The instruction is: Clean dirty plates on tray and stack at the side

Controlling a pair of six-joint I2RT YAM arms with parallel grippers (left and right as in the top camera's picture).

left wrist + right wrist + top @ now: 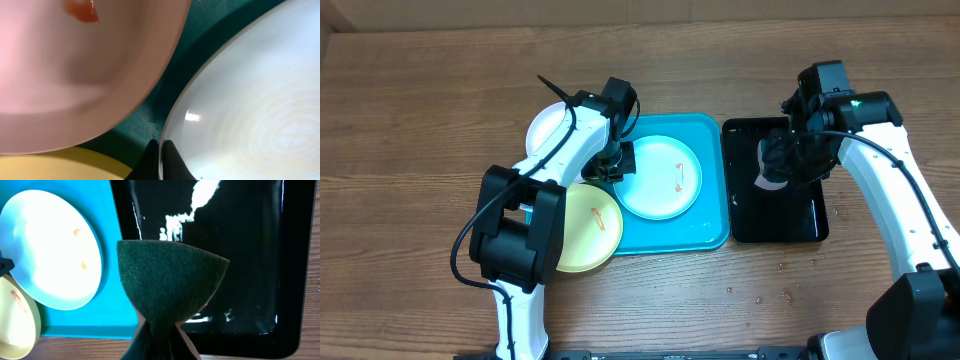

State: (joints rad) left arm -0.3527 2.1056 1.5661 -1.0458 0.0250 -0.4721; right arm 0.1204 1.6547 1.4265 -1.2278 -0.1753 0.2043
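Turquoise tray (705,228) sits mid-table. The left gripper (612,168) pinches the rim of the blue plate (660,178) on it, crowded by the white plate (552,128) and yellow plate (582,230) leftward. The right gripper (161,335) clamps a green pad (170,280) over the black tray (790,222).

The left arm (572,150) hides part of the white plate (545,128) (likewise the yellow-green plate's (592,225) left side).
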